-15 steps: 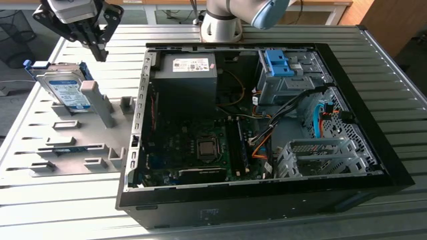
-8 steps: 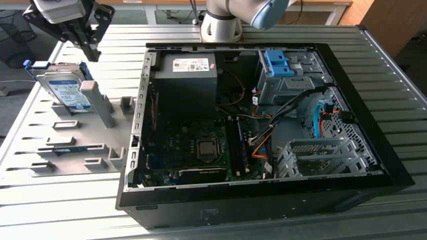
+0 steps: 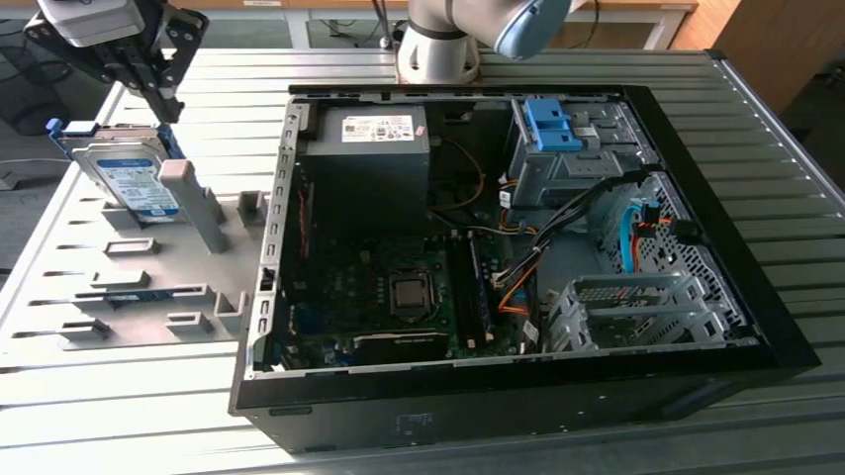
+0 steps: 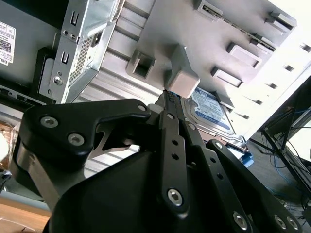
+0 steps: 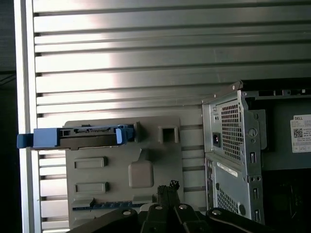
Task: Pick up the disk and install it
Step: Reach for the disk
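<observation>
Disk (image 3: 130, 183) upright in gray rack (image 3: 145, 287), base hidden | fingers (image 3: 158, 91) just above, seemingly pressed together, empty

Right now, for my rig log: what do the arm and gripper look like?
The arm is silver-grey, rounded, with a light blue joint cap. The gripper has a black body and black bar linkages with silver bolts.

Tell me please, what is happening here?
A robot arm's gripper hovers near the top of the disk, shut and holding nothing. The disk stands on edge in a grey holder on the table, at the exterior view's left of an open computer case. The disk is not yet picked up, so nothing has been installed in the case.
</observation>
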